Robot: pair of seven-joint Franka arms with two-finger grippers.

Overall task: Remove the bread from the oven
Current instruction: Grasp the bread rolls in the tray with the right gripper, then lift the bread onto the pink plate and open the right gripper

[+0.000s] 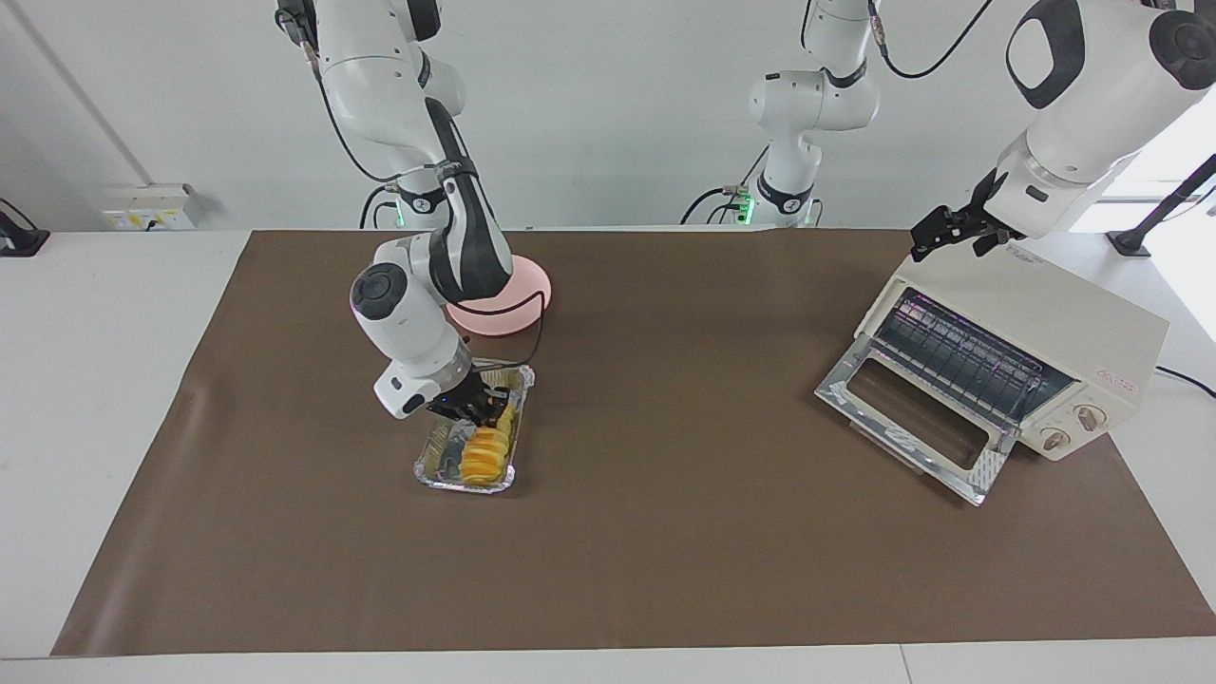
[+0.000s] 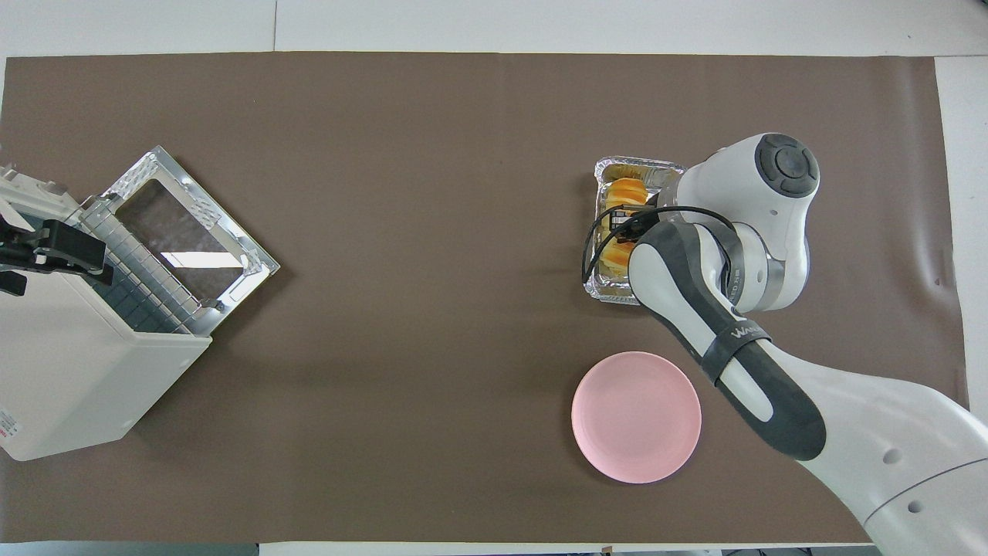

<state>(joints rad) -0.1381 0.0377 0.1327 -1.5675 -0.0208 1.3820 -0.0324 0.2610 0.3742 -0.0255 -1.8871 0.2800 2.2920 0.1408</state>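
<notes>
The golden ridged bread (image 1: pixel 484 454) lies in a crinkled foil tray (image 1: pixel 429 467) on the brown mat, toward the right arm's end of the table. It also shows in the overhead view (image 2: pixel 627 193), inside the tray (image 2: pixel 641 164). My right gripper (image 1: pixel 472 406) is down at the middle of the bread. The cream-white oven (image 1: pixel 1031 313) stands at the left arm's end with its glass door (image 1: pixel 912 418) dropped open and its wire rack (image 1: pixel 969 356) bare. My left gripper (image 1: pixel 936 233) hangs just over the oven's top (image 2: pixel 46 245).
A round pink plate (image 1: pixel 527 285) sits nearer to the robots than the foil tray, partly covered by the right arm; it shows whole in the overhead view (image 2: pixel 637 417). The brown mat (image 1: pixel 665 532) covers most of the table.
</notes>
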